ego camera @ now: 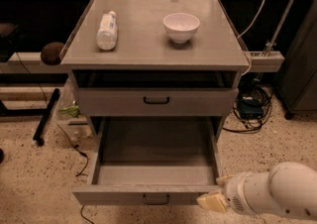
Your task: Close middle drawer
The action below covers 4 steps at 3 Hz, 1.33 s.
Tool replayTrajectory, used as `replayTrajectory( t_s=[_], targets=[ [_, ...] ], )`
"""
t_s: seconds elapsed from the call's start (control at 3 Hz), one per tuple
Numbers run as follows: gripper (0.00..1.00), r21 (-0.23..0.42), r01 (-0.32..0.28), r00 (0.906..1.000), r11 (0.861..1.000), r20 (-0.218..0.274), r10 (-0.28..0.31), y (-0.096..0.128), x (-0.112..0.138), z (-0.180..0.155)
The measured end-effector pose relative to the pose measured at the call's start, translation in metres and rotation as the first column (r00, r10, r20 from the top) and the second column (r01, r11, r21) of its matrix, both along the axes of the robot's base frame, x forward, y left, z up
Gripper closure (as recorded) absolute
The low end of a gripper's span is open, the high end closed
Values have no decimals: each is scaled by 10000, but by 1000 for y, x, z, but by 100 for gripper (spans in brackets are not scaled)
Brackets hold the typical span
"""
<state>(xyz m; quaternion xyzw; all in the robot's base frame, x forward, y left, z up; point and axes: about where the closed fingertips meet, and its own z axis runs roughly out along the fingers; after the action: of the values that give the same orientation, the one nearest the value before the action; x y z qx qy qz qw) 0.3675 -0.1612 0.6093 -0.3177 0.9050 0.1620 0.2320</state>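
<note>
The middle drawer point(124, 194) stands open; the end effector point(212, 201), grip state I cannot tell, sits by its front's right end, so an inward push comes next.

The thick white arm point(285, 193) reaches in from the lower right edge of the view, lying almost level and pointing left. At its end the tan-tipped gripper point(213, 201) sits low, right of centre.
</note>
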Motion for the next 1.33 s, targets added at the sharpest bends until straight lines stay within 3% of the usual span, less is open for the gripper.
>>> replayTrajectory(
  t_s=[0.67, 1.0, 1.33],
  targets=[
    [89, 505, 1471, 9887, 9878, -364, -1454, -26, 8, -113],
    [100, 720, 1848, 9817, 9801, -606, -1806, -30, 15, -156],
    [100, 833, 1934, 9791, 9776, -804, -1869, -27, 26, -185]
  ],
)
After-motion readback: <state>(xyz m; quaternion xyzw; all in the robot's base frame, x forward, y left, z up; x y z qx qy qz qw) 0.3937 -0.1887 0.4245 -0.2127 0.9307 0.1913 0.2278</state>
